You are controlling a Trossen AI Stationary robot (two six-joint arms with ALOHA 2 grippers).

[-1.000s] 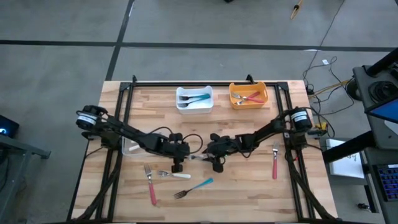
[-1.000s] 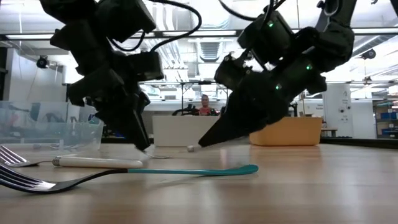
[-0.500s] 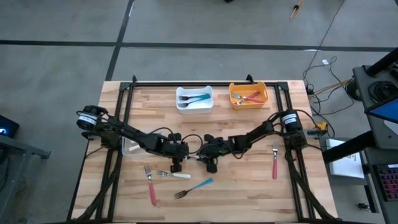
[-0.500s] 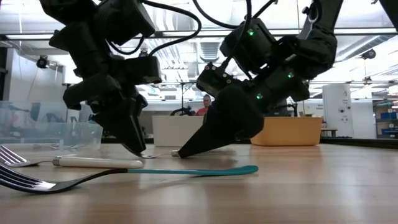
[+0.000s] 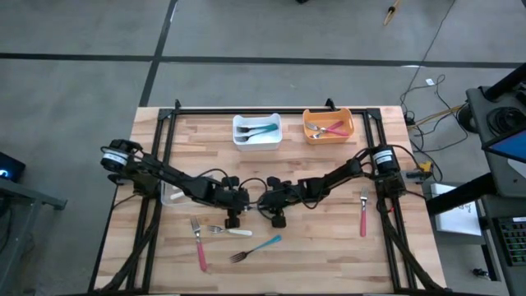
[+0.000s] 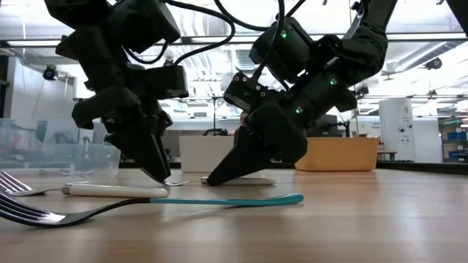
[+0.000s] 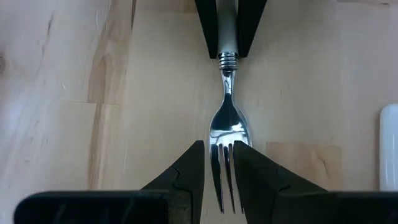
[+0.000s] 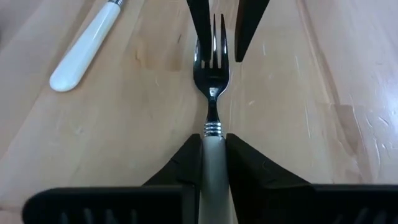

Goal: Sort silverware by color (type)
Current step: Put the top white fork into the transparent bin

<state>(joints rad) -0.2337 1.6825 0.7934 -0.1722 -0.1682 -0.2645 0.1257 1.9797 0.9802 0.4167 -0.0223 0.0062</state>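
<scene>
Two dark robot arms meet at the middle of a pale, planked wooden surface (image 5: 329,238). Between them lies a small fork with a white handle (image 8: 211,163), flat on the wood, its shiny metal head tapering to a ribbed collar. The right hand (image 8: 211,158) has its two wedge-shaped black fingers pressed against either side of the smooth white handle, clamping it. The left hand (image 7: 219,168) has its fingers narrowly parted around the fork's tines, close beside them; whether they touch the metal cannot be told. Nearer the front edge lie a teal-handled fork (image 6: 153,204), a second white-handled fork (image 5: 228,231) and a red-handled fork (image 5: 199,245); another red-handled fork (image 5: 363,214) lies at the right. At the back stand a white rectangular bin (image 5: 256,141) and an orange bin (image 5: 328,136), each holding cutlery.
</scene>
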